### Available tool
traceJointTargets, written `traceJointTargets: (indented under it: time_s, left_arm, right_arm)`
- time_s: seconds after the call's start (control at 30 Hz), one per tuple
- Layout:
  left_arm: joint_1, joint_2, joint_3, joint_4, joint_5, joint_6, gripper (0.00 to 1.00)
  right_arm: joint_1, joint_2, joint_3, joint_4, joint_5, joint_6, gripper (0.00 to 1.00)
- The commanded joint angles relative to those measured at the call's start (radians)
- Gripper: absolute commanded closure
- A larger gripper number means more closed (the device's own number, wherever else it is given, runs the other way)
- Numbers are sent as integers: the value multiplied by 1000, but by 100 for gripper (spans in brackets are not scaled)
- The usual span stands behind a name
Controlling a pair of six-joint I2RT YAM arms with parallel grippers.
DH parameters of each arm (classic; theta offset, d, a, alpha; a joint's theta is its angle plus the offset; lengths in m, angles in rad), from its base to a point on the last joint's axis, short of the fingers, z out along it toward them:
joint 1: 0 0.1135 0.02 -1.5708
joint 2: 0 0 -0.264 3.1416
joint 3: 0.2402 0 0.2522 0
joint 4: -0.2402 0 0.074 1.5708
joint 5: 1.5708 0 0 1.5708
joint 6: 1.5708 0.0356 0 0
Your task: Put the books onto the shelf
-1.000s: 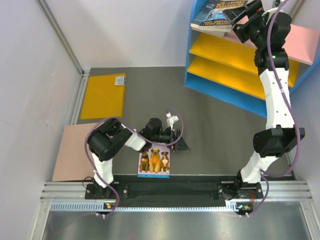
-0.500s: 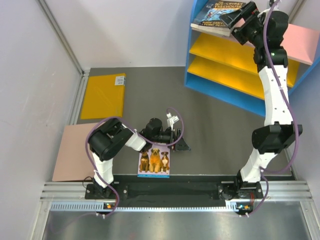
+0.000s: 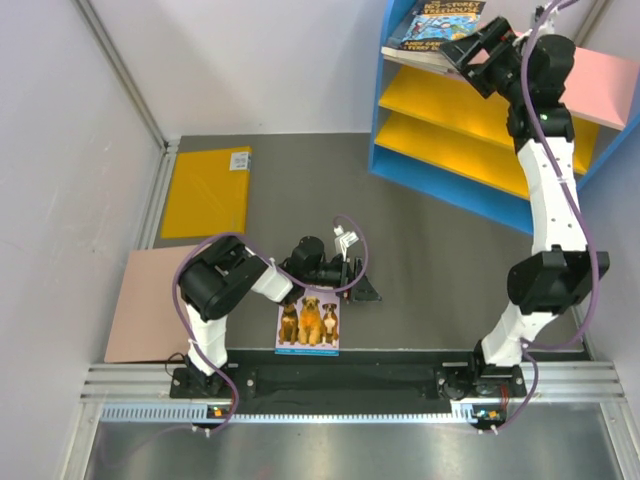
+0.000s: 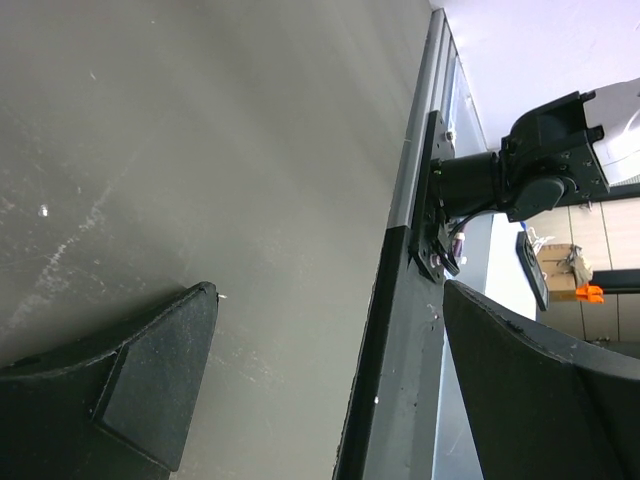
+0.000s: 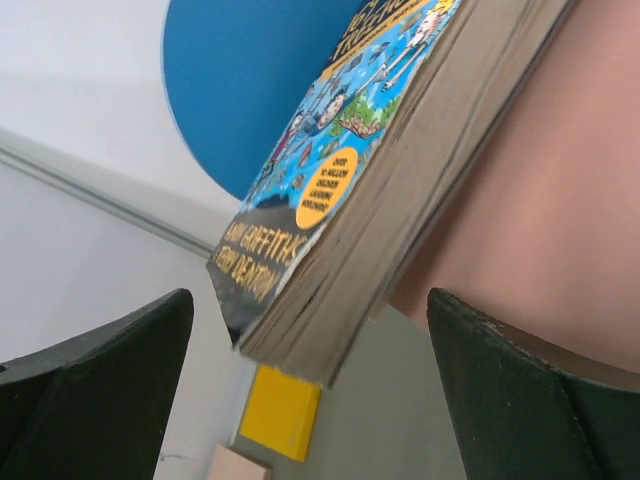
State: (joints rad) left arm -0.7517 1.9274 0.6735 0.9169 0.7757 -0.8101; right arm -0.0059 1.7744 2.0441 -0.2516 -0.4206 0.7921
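Observation:
The shelf (image 3: pixel 455 188) has blue sides, yellow boards and a pink top (image 3: pixel 600 80), and stands at the back right. A stack of books (image 3: pixel 432 25) lies on its top left corner. My right gripper (image 3: pixel 472 52) hovers open just right of that stack. In the right wrist view the blue top cover (image 5: pixel 340 150) and the page edges sit just ahead of the open right gripper (image 5: pixel 310 300), apart from both fingers. The book with three dogs (image 3: pixel 308 322) lies flat near the front rail. My left gripper (image 3: pixel 348 272) rests low beside it, open, and in its wrist view the left gripper (image 4: pixel 328 300) holds nothing.
A yellow flat sheet (image 3: pixel 207 190) lies at the left on the grey table, with a pinkish-brown board (image 3: pixel 140 305) nearer the front. The metal rail (image 3: pixel 350 378) with both arm bases runs along the near edge. White walls close the left and back.
My right gripper has dropped a little. The left arm has not moved.

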Motion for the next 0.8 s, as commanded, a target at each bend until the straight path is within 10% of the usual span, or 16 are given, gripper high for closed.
traceJointTargets:
  time_s: [0.0,0.33,0.43,0.47,0.5,0.77]
  left_arm:
    - [-3,42,-6,-43,10,6,1]
    - [-3,47,-3,-38,14,3,1]
    - [-3,51,-2,-38,16,0,1]
    - [-3,53,-2,-38,16,2,1]
    - [-3,53,-2,-38,16,0,1]
    - [-3,61,3,-39,17,-1,1]
  right_arm:
    - [-49,-139,-136,95,-9,-47,0]
    - [-123,-334,-430,293,-61,24,3]
    - [-123,-329,-450,324,-95,45,35]
    - [-123,-322,-453,348,-122,55,89]
    - [-123,-314,-449,351,-133,74,100]
    - [-121,-210,-332,367,-210,108,100]
